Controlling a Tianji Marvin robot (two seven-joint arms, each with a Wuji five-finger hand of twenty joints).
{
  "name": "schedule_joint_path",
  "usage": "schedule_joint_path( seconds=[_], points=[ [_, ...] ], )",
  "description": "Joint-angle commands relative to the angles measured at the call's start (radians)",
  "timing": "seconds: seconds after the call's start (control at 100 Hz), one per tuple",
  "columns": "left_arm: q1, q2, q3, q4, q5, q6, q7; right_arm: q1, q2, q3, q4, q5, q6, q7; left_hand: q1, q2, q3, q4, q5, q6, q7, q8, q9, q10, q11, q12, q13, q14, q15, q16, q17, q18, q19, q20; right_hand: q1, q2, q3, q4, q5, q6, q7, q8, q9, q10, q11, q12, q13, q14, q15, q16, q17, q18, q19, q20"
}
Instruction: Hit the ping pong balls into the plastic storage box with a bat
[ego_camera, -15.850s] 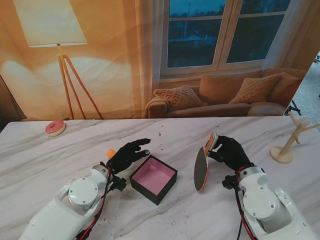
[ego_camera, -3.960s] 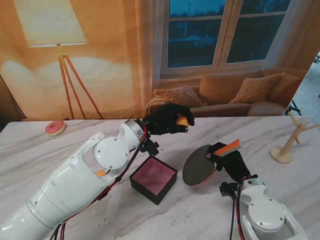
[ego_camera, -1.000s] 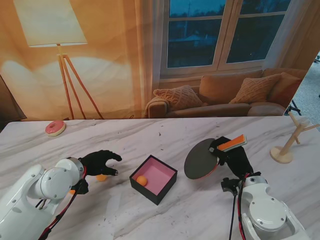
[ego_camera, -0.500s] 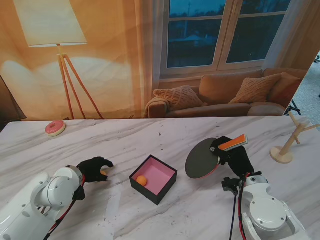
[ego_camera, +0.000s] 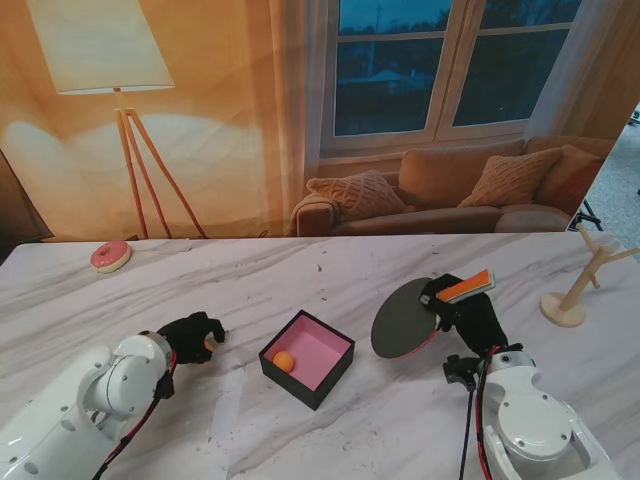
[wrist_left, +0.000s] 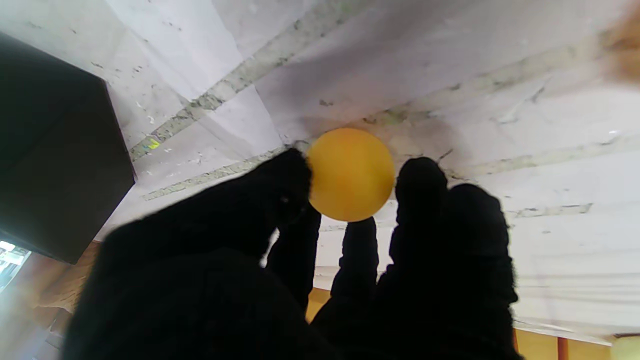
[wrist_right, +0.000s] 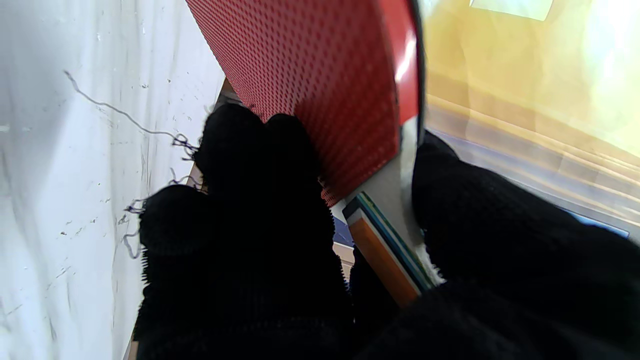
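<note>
The black storage box (ego_camera: 330, 375) with a pink inside stands mid-table, and one orange ping pong ball (ego_camera: 283, 360) lies in it. To its left, a second orange ball (ego_camera: 210, 342) sits between the curled fingers of my left hand (ego_camera: 188, 335). In the left wrist view the thumb and fingers (wrist_left: 420, 185) are closing on this ball (wrist_left: 350, 174) from both sides, with the box's dark wall (wrist_left: 55, 165) nearby. My right hand (ego_camera: 468, 318) is shut on the bat's orange handle (ego_camera: 466, 287), and the blade (ego_camera: 402, 318) is held off the table to the right of the box. The red pimpled face (wrist_right: 320, 75) shows in the upper middle of the right wrist view.
A pink doughnut (ego_camera: 110, 256) lies at the far left of the marble table (ego_camera: 330, 280). A wooden peg stand (ego_camera: 575, 290) rises at the far right. A printed backdrop of a lamp and sofa closes off the table's far edge.
My left hand has drawn nearer to me and curled its fingers round the loose ball left of the box. The right hand has turned the bat so that more of its dark face shows.
</note>
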Motion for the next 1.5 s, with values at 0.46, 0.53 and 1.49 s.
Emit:
schedule_joint_path(
  seconds=[0.46, 0.53, 1.49],
  points=[
    [-0.038, -0.01, 0.051, 0.037, -0.009, 0.033, 0.004, -0.003, -0.004, -0.001, -0.011, 0.0, 0.007, 0.007, 0.194, -0.132, 0.023, -0.125, 0.181, 0.0, 0.332, 0.036, 0.192, 0.019, 0.061, 0.149, 0.13, 0.049, 0.003, -0.023, 0.096, -0.1, 0.119, -0.061, 0.093, 0.111, 0.06, 0.047, 0.061, 0.007, 0.032, 0.011, 0.001, -0.057, 0.042, 0.007, 0.004, -0.063, 0.021, 0.013, -0.007, -0.048, 0.029, 0.008],
    [-0.036, -0.013, 0.048, 0.039, -0.015, 0.035, 0.02, -0.004, -0.004, -0.002, -0.012, 0.0, 0.008, 0.008, 0.209, -0.129, 0.018, -0.127, 0.203, 0.007, 0.351, 0.015, 0.221, 0.013, 0.042, 0.18, 0.128, 0.057, 0.024, -0.007, 0.098, -0.09, 0.119, -0.06, 0.092, 0.111, 0.06, 0.047, 0.061, 0.008, 0.032, 0.011, 0.001, -0.058, 0.042, 0.007, 0.004, -0.063, 0.021, 0.013, -0.006, -0.048, 0.03, 0.008],
    [-0.003, -0.025, -0.011, -0.042, -0.021, 0.0, 0.07, 0.035, -0.011, -0.038, 0.007, 0.007, -0.005, -0.017, 0.25, -0.179, 0.068, -0.133, 0.337, -0.015, 0.381, -0.028, 0.617, 0.034, -0.103, 0.181, 0.162, 0.107, 0.069, 0.065, 0.102, -0.056, 0.128, -0.001, 0.093, 0.113, 0.059, 0.048, 0.062, 0.005, 0.032, 0.013, 0.0, -0.058, 0.043, 0.007, 0.006, -0.065, 0.022, 0.012, -0.005, -0.049, 0.031, 0.008]
  ],
)
